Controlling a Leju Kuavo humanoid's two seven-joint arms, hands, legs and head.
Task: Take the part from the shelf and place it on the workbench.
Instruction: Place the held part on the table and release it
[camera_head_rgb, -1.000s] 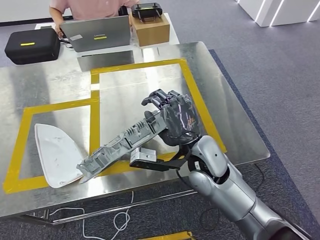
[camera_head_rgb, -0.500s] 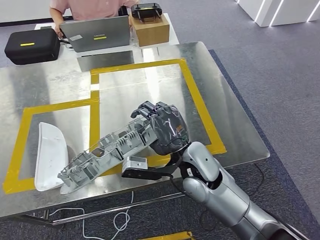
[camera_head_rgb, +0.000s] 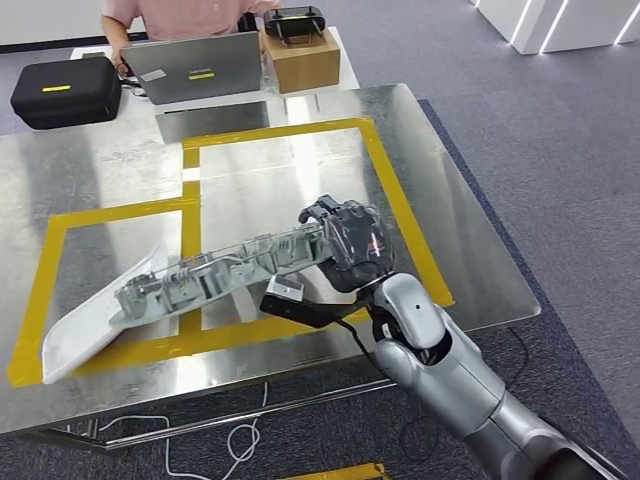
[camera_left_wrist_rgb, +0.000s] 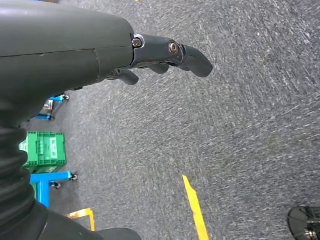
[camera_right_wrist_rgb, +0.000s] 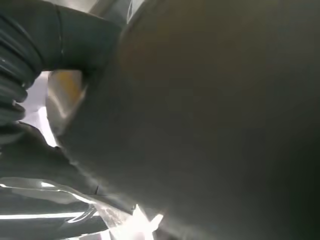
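Gripping one end of the long grey part (camera_head_rgb: 219, 272), the right hand (camera_head_rgb: 351, 245) sits at about 4 o'clock on the tabletop (camera_head_rgb: 90, 170), fingers wrapped around the part's near end. From the hand the part runs out toward 9 o'clock, its long axis almost level across the head view and dipping a little at the far end. That far end lies over the white panel (camera_head_rgb: 83, 325), at roughly 8 o'clock on the tabletop; whether it touches the panel I cannot tell. The middle of the part crosses the yellow tape line (camera_head_rgb: 189, 235) that divides the marked areas.

Judgement: the placing turns on that axis. The hand holds only the 3 o'clock end, so the free end leads any lowering and would meet the panel first; the held end looks raised off the metal.

The left hand (camera_left_wrist_rgb: 166, 55) hangs over grey carpet in its wrist view, fingers loosely extended and holding nothing, well away from the part. The right is plainly the working hand. The right wrist view is too dark and close to read.
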